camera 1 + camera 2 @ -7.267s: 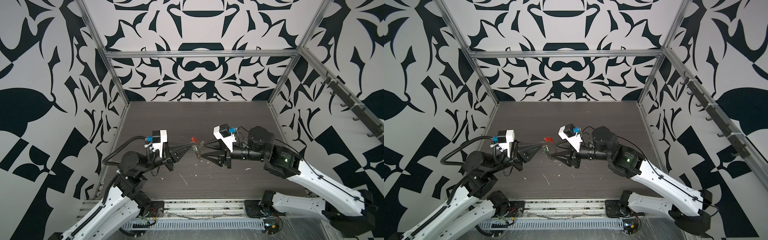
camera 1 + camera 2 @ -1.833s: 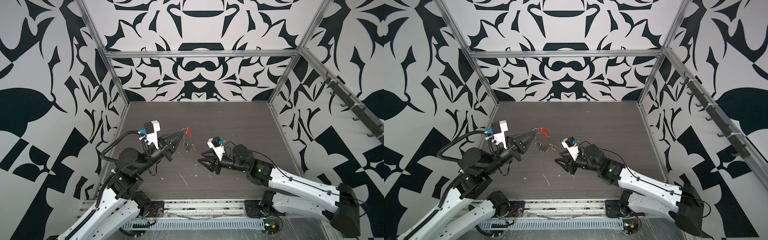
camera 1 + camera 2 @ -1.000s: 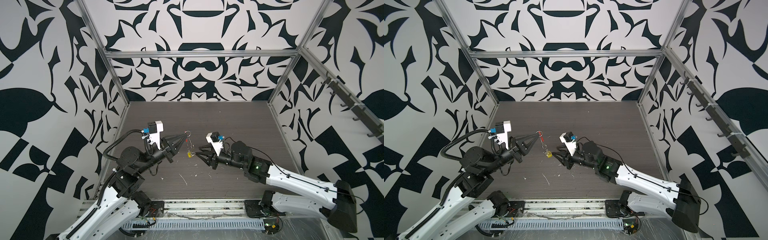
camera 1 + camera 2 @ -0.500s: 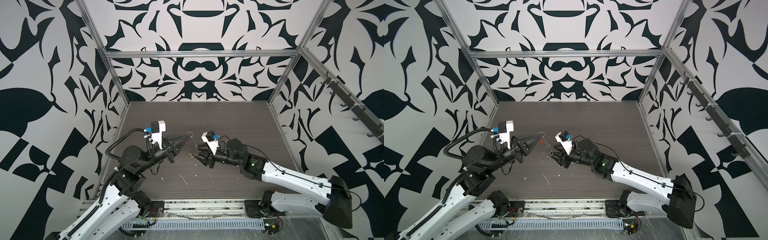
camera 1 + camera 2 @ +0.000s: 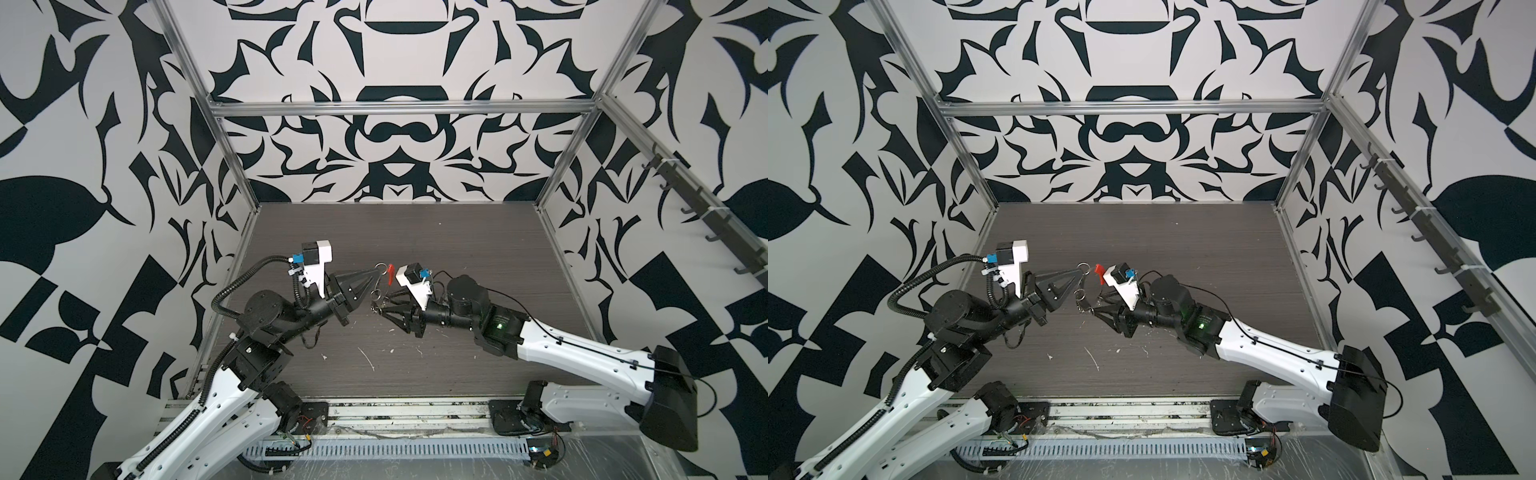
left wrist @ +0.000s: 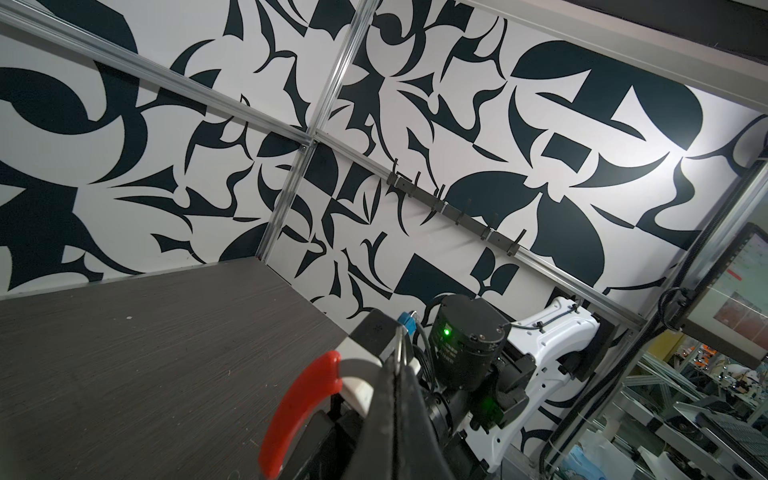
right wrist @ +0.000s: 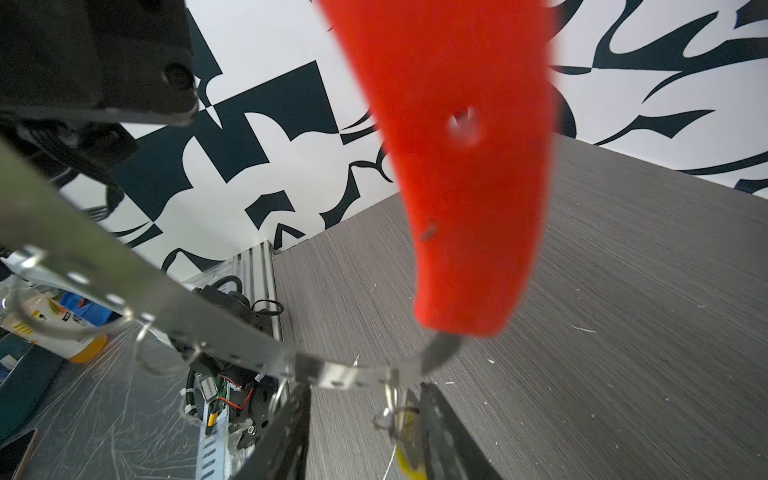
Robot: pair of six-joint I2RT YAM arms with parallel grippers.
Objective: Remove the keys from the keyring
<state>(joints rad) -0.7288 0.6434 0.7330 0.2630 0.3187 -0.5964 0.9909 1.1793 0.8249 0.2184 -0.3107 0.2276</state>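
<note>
My left gripper [image 5: 376,270] is shut on the keyring [image 7: 232,340], a thin grey band with small holes, and holds it above the dark table [image 5: 457,249]. In the left wrist view the closed fingertips [image 6: 390,374] pinch the band's edge. A red key [image 5: 391,279] curves off the band's end, close to the right wrist camera, where it fills much of that view [image 7: 465,166]. My right gripper [image 7: 365,399] is open just under the band. A yellow key [image 7: 405,453] hangs from a small wire loop and lies against one of its fingers. In both top views the two grippers meet tip to tip [image 5: 1088,307].
Small white scraps [image 5: 365,357] lie on the table in front of the grippers. Patterned walls with metal posts close in the left, back and right sides. A rail of hooks [image 5: 706,216] runs along the right wall. A slotted cable duct [image 5: 386,449] lies at the front edge.
My right gripper has come down and moved left to the hanging keyring, so the yellow key now sits between its fingers. The left gripper shifted slightly back, still shut on the ring.
</note>
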